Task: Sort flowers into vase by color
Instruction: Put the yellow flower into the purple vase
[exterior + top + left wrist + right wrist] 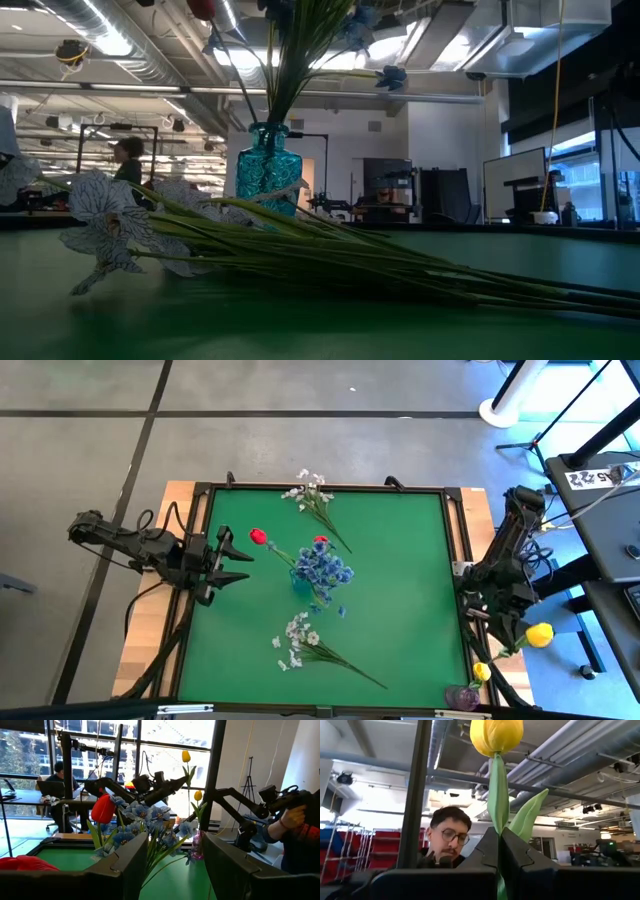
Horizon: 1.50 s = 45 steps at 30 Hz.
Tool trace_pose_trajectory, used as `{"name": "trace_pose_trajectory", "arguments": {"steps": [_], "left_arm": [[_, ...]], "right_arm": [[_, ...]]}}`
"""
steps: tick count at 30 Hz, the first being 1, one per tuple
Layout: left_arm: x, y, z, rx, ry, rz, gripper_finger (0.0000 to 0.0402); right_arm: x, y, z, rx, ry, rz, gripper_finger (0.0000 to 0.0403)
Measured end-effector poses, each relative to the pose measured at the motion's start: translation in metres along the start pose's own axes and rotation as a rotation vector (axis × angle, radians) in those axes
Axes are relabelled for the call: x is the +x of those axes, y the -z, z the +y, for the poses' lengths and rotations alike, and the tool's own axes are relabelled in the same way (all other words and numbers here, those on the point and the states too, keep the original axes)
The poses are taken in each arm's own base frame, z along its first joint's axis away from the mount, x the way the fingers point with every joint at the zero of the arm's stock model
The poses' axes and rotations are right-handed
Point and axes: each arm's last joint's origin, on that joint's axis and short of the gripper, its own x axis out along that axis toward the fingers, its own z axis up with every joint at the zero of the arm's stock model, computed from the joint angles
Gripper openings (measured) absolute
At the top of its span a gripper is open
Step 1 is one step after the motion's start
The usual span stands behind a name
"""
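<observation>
A teal glass vase (300,582) stands mid-table holding blue sprays (325,568) and two red tulips (258,536). One white spray (312,492) lies near the far edge, another (300,640) near the near edge, its stems flat on the mat (330,262). A small purple vase (462,698) at the near right corner holds a yellow tulip (481,671). My right gripper (499,837) hovers beyond the table's right edge, shut on a second yellow tulip (540,633). My left gripper (238,560) is open at the left side, pointing toward the teal vase. My right gripper pinches the yellow tulip's green stem (498,817) between its two fingertips, just beside the leaf (527,815). The stem runs on past the fingertips and the yellow head (496,735) stands above them. The tulip is lifted clear of the table.
The green mat (400,620) sits in a black frame with wooden margins left and right. People sit at desks behind the table (60,770), and a person's hand (292,817) holds a device at the right side. Bare mat lies right of the teal vase.
</observation>
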Motion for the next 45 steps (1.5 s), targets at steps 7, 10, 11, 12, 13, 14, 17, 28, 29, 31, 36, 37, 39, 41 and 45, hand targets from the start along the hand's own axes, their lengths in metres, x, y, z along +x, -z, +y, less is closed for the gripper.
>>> {"name": "trace_pose_trajectory", "arguments": {"steps": [7, 10, 11, 12, 13, 14, 17, 28, 29, 31, 36, 37, 39, 41, 45], "left_arm": [[0.0, 0.0, 0.0, 0.0, 0.0, 0.001, 0.0185], [0.0, 0.0, 0.0, 0.0, 0.0, 0.0, 0.0185], [0.0, 0.0, 0.0, 0.0, 0.0, 0.0, 0.0185], [0.0, 0.0, 0.0, 0.0, 0.0, 0.0, 0.0185], [0.0, 0.0, 0.0, 0.0, 0.0, 0.0, 0.0185], [0.0, 0.0, 0.0, 0.0, 0.0, 0.0, 0.0185], [0.0, 0.0, 0.0, 0.0, 0.0, 0.0, 0.0185], [0.0, 0.0, 0.0, 0.0, 0.0, 0.0, 0.0185], [0.0, 0.0, 0.0, 0.0, 0.0, 0.0, 0.0185], [0.0, 0.0, 0.0, 0.0, 0.0, 0.0, 0.0185], [0.0, 0.0, 0.0, 0.0, 0.0, 0.0, 0.0185], [0.0, 0.0, 0.0, 0.0, 0.0, 0.0, 0.0185], [0.0, 0.0, 0.0, 0.0, 0.001, 0.0, 0.0185], [0.0, 0.0, 0.0, 0.0, 0.0, 0.0, 0.0185], [0.0, 0.0, 0.0, 0.0, 0.0, 0.0, 0.0185]], "right_arm": [[0.007, 0.015, 0.009, -0.052, -0.008, 0.056, 0.0002], [0.009, 0.018, 0.012, -0.059, -0.022, 0.048, 0.0002], [0.009, 0.019, 0.012, -0.059, -0.022, 0.049, 0.0002], [0.01, 0.02, 0.012, -0.059, -0.023, 0.048, 0.0002], [0.01, 0.021, 0.012, -0.059, -0.022, 0.05, 0.0002], [0.01, 0.023, 0.012, -0.054, -0.022, 0.056, 0.0002], [0.011, 0.026, 0.012, -0.032, -0.021, 0.074, 0.0002], [0.025, 0.025, 0.012, -0.049, -0.024, 0.085, 0.0003], [0.025, 0.026, 0.012, -0.051, -0.025, 0.095, 0.0003], [0.026, 0.026, 0.012, -0.051, -0.025, 0.096, 0.0003], [0.026, 0.019, 0.013, -0.042, -0.046, 0.032, 0.0003], [0.026, 0.018, 0.013, -0.038, -0.048, 0.019, 0.0003], [0.026, 0.016, 0.013, -0.037, -0.047, 0.0, 0.0003], [0.026, 0.015, 0.013, -0.037, -0.046, -0.013, 0.0003], [0.026, 0.012, 0.012, -0.038, -0.045, -0.044, 0.0003]]}}
